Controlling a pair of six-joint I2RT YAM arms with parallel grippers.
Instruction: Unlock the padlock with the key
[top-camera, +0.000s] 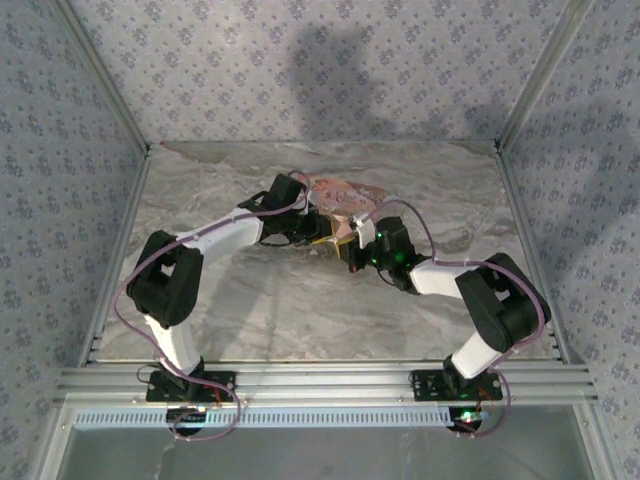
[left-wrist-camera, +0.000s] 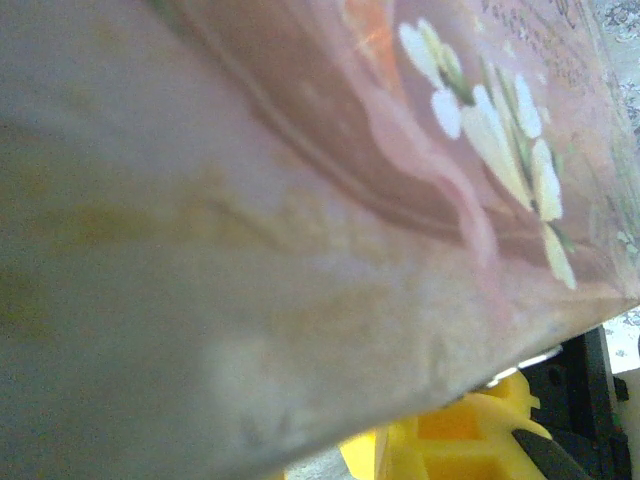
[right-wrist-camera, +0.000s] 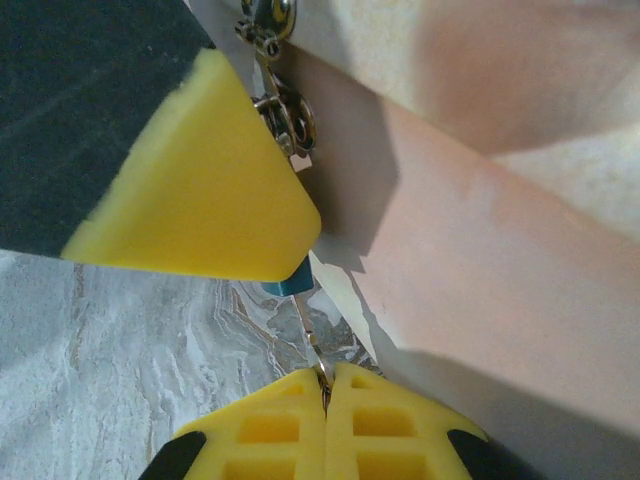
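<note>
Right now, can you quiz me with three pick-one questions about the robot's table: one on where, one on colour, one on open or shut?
1. Where is the box?
A. near the middle of the table, a bit far back
B. at the near edge
C. in the far left corner

2. What colour is the padlock?
A. red
B. teal-blue
C. black

3. How is the right gripper?
A. wide open
B. shut on the key
C. shut on a cup

Answers:
1. A, the top view shows the box mid-width and past the table's middle.
2. B, the right wrist view shows a small teal-blue bit beside the box.
3. B, its yellow fingers press together on the thin metal key.
</note>
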